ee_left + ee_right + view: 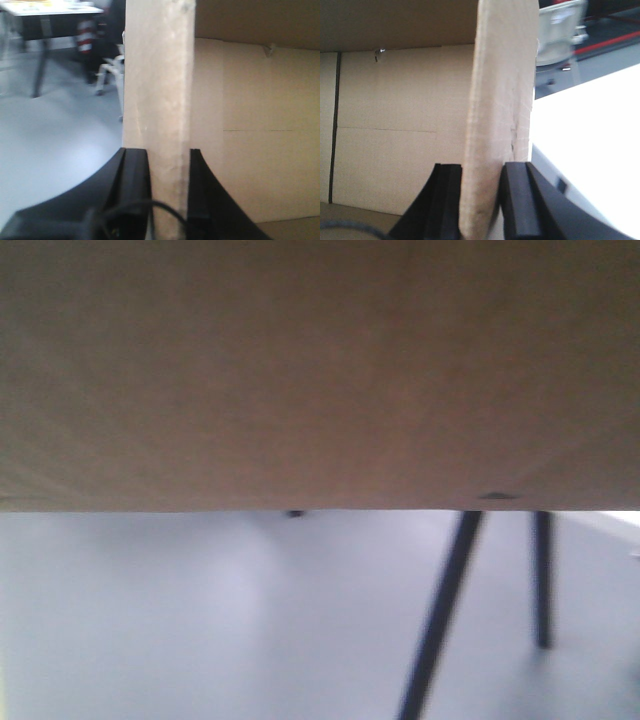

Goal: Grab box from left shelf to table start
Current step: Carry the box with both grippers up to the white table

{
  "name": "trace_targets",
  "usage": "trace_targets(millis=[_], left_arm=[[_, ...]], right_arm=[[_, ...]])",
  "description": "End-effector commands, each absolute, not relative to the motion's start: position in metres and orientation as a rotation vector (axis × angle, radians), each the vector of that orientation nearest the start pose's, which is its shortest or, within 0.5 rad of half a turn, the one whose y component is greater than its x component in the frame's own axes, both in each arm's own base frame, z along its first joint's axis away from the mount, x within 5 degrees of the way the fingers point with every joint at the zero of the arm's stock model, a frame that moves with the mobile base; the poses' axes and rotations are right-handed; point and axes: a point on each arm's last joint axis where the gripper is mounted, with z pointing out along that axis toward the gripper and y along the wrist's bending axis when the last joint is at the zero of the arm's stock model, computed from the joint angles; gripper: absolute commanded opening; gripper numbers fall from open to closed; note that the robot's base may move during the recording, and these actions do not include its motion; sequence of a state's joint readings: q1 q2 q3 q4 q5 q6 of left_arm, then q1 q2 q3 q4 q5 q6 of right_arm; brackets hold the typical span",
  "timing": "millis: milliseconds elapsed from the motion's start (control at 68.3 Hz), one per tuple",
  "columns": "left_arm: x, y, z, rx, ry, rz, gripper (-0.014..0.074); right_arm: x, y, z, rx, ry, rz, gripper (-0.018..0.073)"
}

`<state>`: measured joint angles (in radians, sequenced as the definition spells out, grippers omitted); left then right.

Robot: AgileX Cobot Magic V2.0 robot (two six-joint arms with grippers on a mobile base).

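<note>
The box (320, 370), plain brown cardboard, fills the top half of the front view and hangs above the grey floor. My left gripper (165, 152) is shut on the box's upright wall (157, 75), one black finger on each side, with the box's inside (250, 140) to the right. My right gripper (481, 167) is shut on another upright wall (502, 75), with the inside of the box (395, 125) to its left. A bright white flat surface, the table (590, 130), lies just right of that wall. The left shelf is out of view.
Two black slanted legs (440, 620) stand on the floor below the box at the right. In the left wrist view, a white-topped desk (50, 11) with dark legs, a red-and-white striped object (86, 37) and a white frame (110, 72) stand behind. A metal container (560, 30) is beyond the table.
</note>
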<state>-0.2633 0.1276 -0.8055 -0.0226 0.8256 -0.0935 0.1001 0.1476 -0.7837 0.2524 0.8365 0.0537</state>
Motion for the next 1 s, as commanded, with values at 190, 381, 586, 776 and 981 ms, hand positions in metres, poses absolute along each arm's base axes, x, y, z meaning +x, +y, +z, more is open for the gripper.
trace_targets(millis=[190, 381, 586, 776, 981], left_arm=[[-0.0259, 0.0082, 0.4109, 0.114, 1.391, -0.293, -0.0099], [-0.0259, 0.0082, 0.4109, 0.114, 1.391, -0.293, -0.0099], [-0.0259, 0.0082, 0.4109, 0.114, 1.391, -0.293, -0.0099], [-0.0259, 0.0082, 0.4109, 0.114, 1.391, -0.293, -0.0099], [-0.0259, 0.0082, 0.4109, 0.114, 1.391, -0.293, -0.0099]], right_arm=[[-0.0096, 0.0043, 0.3968, -0.024, 1.518, 0.206, 0.0054], [-0.0096, 0.0043, 0.3968, -0.024, 1.518, 0.206, 0.0054], [-0.0096, 0.0043, 0.3968, -0.024, 1.518, 0.206, 0.0054], [-0.0096, 0.0043, 0.3968, -0.024, 1.518, 0.206, 0.0054], [-0.0096, 0.0043, 0.3968, -0.024, 1.518, 0.206, 0.0054]])
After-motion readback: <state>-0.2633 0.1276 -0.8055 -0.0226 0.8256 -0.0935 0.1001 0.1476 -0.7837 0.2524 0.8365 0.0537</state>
